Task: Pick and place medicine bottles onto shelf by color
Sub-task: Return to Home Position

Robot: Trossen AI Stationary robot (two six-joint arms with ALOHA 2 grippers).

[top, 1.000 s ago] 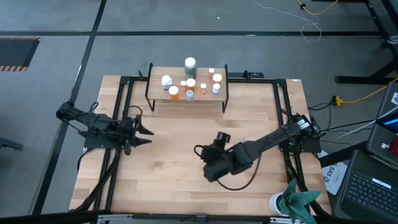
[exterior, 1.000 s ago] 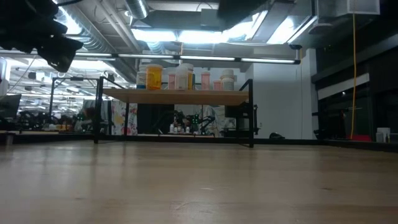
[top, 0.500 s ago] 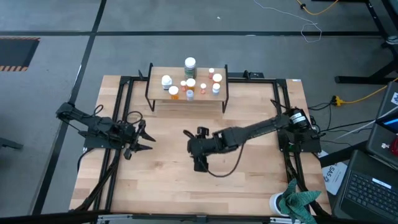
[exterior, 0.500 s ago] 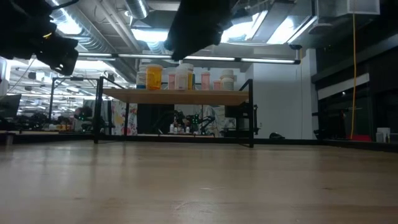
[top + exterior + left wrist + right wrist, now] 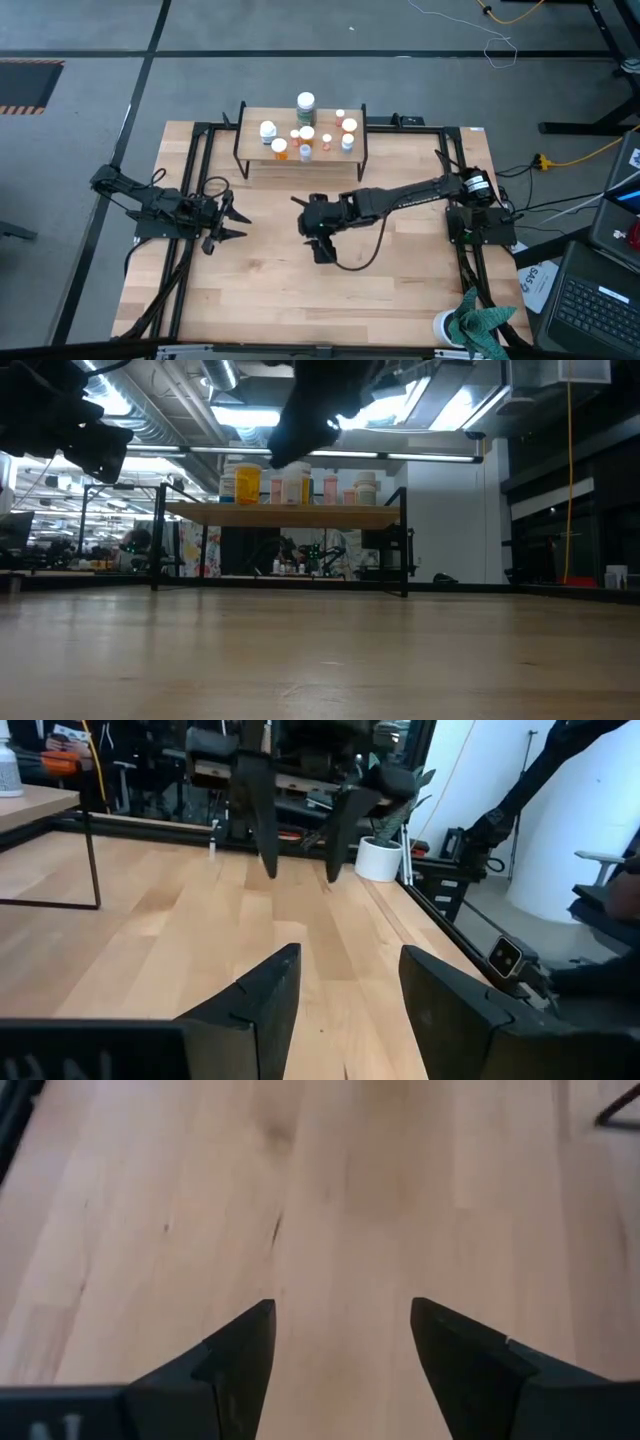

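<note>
The shelf stands at the table's far middle on thin black legs. Several white-capped medicine bottles stand on it, among them a dark green one and orange ones; the low view shows them in a row on the board. My right gripper hangs open over bare wood at the table's middle, tilted downward, with nothing between its fingers. My left gripper stays open at the table's left side, pointing level toward the right.
A white pot with a green plant sits at the near right corner. Black frame rails run along the table's left and right sides. Bare wood lies between the shelf and both grippers. A laptop lies beyond the right edge.
My right gripper has swung from the near right of the table's middle toward its left and far edges, rolling at the wrist and tipping downward. It has stayed open with nothing between its fingers. The bottles and shelf have not moved.
</note>
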